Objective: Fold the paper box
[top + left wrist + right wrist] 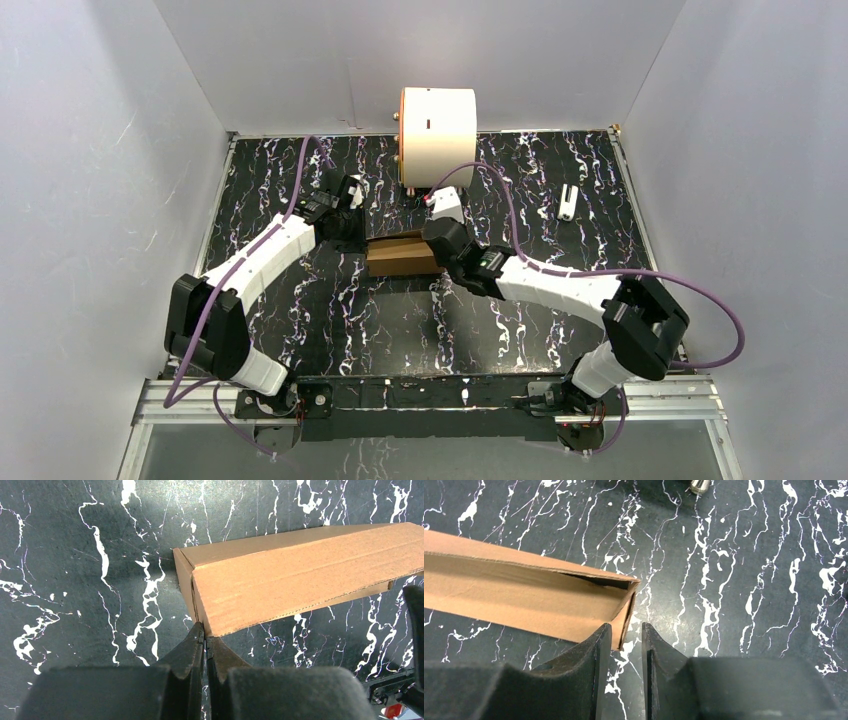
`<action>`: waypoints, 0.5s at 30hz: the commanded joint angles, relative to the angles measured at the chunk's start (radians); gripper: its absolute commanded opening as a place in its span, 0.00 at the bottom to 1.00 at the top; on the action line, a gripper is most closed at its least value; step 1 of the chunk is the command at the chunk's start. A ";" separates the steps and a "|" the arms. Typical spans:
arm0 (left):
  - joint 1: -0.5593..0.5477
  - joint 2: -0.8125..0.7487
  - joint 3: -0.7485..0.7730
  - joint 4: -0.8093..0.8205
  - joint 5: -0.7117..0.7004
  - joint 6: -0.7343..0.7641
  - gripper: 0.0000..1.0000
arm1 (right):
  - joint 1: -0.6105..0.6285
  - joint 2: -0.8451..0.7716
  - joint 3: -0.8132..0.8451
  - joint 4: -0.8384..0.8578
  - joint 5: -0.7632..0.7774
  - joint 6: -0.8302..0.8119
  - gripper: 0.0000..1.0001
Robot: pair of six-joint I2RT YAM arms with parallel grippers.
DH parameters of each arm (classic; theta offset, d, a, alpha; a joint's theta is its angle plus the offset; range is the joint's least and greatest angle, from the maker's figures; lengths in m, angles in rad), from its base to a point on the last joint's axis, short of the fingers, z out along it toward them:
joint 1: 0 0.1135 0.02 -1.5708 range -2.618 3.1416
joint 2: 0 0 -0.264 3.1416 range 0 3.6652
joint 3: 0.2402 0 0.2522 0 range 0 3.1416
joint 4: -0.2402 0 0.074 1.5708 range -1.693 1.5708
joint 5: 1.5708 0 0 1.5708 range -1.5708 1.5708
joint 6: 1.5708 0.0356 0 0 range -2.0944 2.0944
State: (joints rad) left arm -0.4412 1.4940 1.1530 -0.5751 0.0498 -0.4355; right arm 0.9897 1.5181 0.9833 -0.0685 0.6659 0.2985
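The paper box [400,258] is a small brown carton held up lengthwise above the black marbled table between my two grippers. My left gripper [205,630] is shut, and its tips touch the near bottom corner of the carton's [300,575] left end. At the other end, the lower corner of the carton's [524,595] end wall sits between the jaws of my open right gripper [626,627], close to the left finger and apart from the right one. A dark slit shows under the top panel at that end.
A large white cylinder with an orange rim [440,135] stands at the back, just behind the carton. A small white object [568,202] lies at the back right. Grey walls enclose the table on three sides.
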 commanded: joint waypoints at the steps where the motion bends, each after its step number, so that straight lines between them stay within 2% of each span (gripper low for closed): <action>1: -0.012 0.008 -0.026 -0.047 -0.003 -0.003 0.00 | -0.030 -0.041 -0.012 0.046 -0.028 -0.009 0.37; 10: -0.013 0.015 -0.016 -0.054 0.000 0.000 0.00 | -0.043 -0.016 0.010 0.096 -0.101 0.001 0.41; 15: -0.013 0.018 -0.010 -0.053 0.004 -0.001 0.00 | -0.056 -0.006 0.002 0.125 -0.080 0.010 0.43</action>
State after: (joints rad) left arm -0.4427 1.4944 1.1530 -0.5751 0.0452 -0.4355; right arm 0.9474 1.5078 0.9779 -0.0208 0.5716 0.2939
